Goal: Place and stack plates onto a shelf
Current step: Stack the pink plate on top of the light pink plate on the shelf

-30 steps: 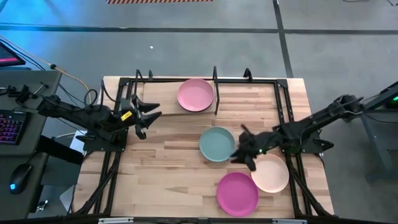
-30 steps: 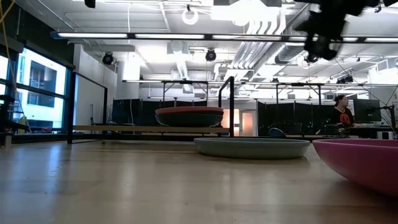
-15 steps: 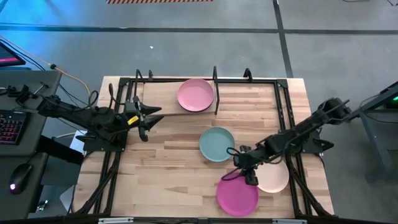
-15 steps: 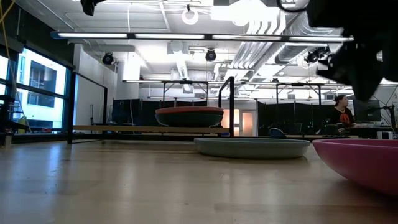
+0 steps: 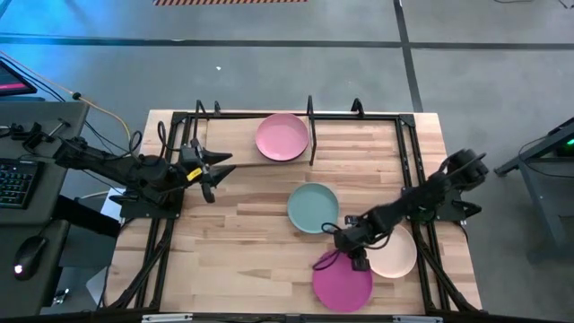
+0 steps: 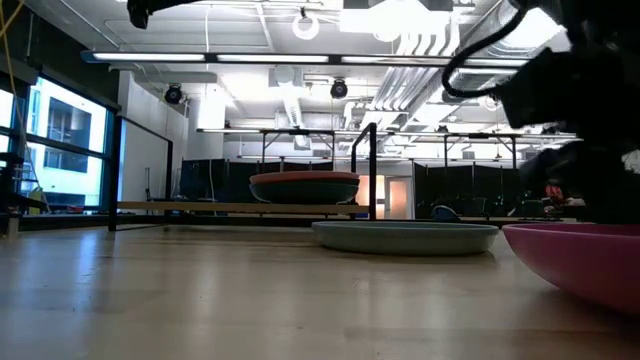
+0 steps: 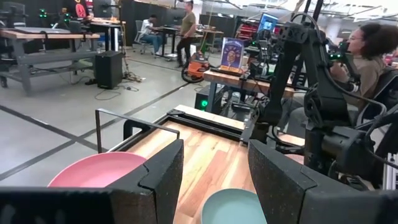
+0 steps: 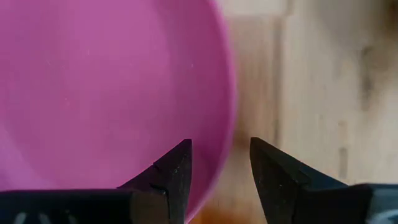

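A light pink plate (image 5: 282, 136) lies on the shelf (image 5: 235, 141) at the table's far edge. The light teal plate (image 5: 313, 208), cream plate (image 5: 399, 254) and magenta plate (image 5: 342, 282) rest flat on the tabletop. A dark grey-green plate shows beneath the light pink plate. My right gripper (image 5: 352, 257) is open and low over the magenta plate's far rim (image 8: 229, 106), one finger (image 8: 174, 165) over the bowl and the other (image 8: 270, 162) outside it. My left gripper (image 5: 213, 170) hangs open near the shelf's left end.
Black rods and upright dividers (image 5: 310, 130) frame the shelf and run down both table sides (image 5: 421, 206). The cream plate lies close to the right arm. Bare wood (image 5: 233, 242) fills the table's left half. People and desks stand beyond the far edge (image 7: 367, 50).
My right gripper has moved from above the gap between the teal and cream plates toward the table's near edge and down, ending at the magenta plate's far rim. No plate has moved.
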